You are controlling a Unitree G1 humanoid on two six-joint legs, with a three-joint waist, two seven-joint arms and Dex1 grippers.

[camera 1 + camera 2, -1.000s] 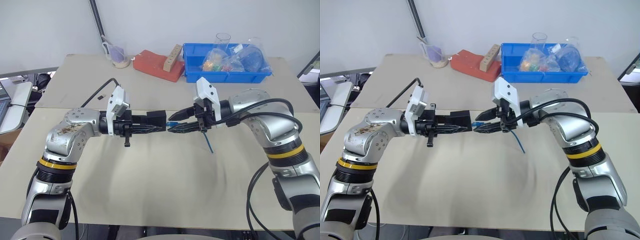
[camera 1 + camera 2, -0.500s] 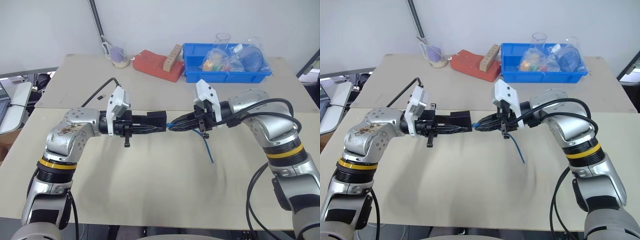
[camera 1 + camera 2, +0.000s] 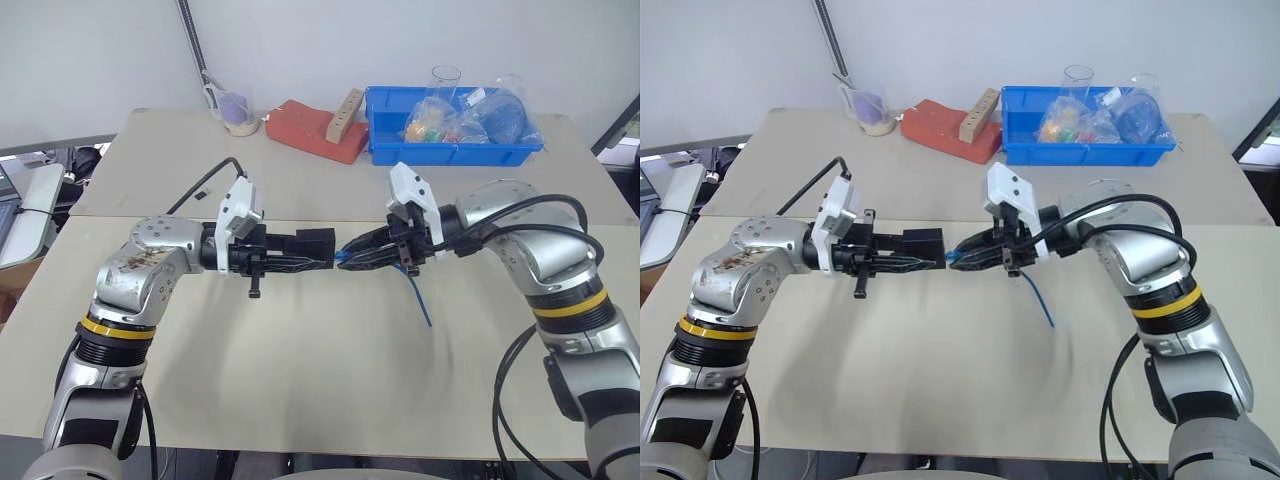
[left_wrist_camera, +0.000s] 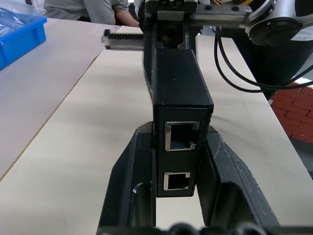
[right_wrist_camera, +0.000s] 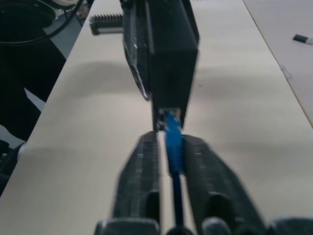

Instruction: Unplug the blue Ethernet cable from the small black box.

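While the left gripper (image 3: 322, 262) clamps the small black box (image 3: 318, 243) above the counter (image 3: 320, 370), the right gripper (image 3: 350, 260) pinches the blue Ethernet cable (image 5: 172, 142) at its plug, axis straight between them.

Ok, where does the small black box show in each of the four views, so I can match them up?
Left eye view: small black box at centre, in the left gripper.
Right eye view: centre-left.
Left wrist view: centre, ports facing the camera.
Right wrist view: top centre.
Shared landmark in all but the left wrist view: the blue Ethernet cable in the right gripper, meeting the box.
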